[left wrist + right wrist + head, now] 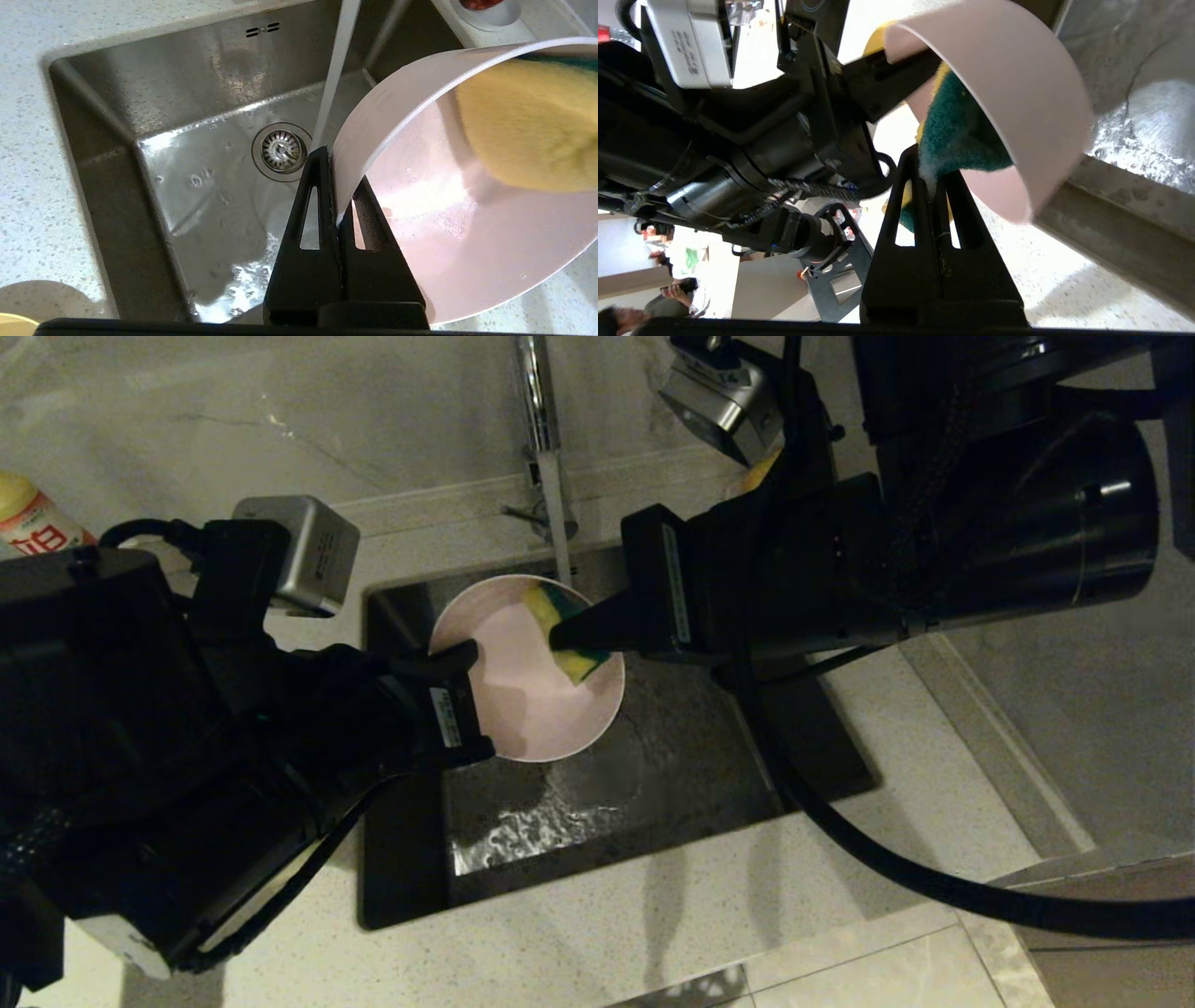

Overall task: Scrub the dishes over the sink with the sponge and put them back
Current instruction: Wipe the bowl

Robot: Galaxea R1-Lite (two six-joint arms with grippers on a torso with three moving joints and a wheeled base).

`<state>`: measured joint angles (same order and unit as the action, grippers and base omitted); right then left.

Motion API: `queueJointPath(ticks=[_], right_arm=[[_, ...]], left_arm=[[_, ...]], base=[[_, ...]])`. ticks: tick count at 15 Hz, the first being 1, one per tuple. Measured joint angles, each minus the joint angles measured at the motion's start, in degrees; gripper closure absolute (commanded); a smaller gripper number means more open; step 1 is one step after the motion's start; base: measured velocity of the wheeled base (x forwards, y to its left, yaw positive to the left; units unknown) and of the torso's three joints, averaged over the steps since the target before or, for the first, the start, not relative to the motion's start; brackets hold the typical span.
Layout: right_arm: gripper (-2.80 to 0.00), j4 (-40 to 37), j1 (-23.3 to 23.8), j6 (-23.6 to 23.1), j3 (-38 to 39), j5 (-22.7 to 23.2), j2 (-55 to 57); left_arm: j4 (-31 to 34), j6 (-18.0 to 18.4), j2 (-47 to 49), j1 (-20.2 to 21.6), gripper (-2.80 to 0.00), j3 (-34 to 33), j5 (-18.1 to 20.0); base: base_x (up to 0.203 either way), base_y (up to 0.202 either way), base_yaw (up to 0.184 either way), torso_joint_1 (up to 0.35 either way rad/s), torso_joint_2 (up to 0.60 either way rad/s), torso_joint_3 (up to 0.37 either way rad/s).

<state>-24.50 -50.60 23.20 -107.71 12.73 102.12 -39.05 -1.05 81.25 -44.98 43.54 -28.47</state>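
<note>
A pale pink bowl (537, 695) hangs tilted over the steel sink (653, 775), its hollow facing up. My left gripper (464, 658) is shut on the bowl's rim (345, 186), one finger inside and one outside the wall. From the right, my right gripper (563, 637) is shut on the sponge (565, 630), yellow foam with a green face, and presses it inside the bowl near the far rim. In the right wrist view the green face (959, 135) lies against the bowl's inner wall (994, 191). The left wrist view shows the yellow foam (528, 126) inside the bowl.
A chrome tap (537, 420) stands behind the sink and runs a stream of water (334, 74) past the bowl's far edge towards the drain strainer (280, 150). Speckled counter (653, 915) surrounds the basin. A bottle (33, 518) stands at the far left.
</note>
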Motion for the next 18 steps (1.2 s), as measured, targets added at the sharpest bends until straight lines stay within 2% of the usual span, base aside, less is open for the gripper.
queueJointPath(ticks=[5,11,16,18], right_arm=[[0.00,-0.5,-2.7,0.0,-1.0,-0.1,0.6],[0.00,-0.6,-2.1,0.1,2.5,-0.4,-3.5],[0.00,-0.7,-1.5,-0.1,8.0,-0.5,-10.6],[0.00,-1.4,-1.4,-0.2,8.7,-0.5,-13.4]], left_arm=[[0.0,0.0,0.1,-0.1,0.00,0.1,-0.1],[0.1,-0.8,0.0,0.7,0.00,-0.2,-0.2],[4.1,-4.3,0.5,4.5,0.00,1.4,0.2],[8.2,-7.6,1.5,6.8,0.00,3.8,0.3]], base=[[0.000,0.000,0.000,0.000,0.00,0.000],[0.000,0.000,0.000,0.000,0.00,0.000],[0.000,0.000,0.000,0.000,0.00,0.000],[0.000,0.000,0.000,0.000,0.00,0.000]])
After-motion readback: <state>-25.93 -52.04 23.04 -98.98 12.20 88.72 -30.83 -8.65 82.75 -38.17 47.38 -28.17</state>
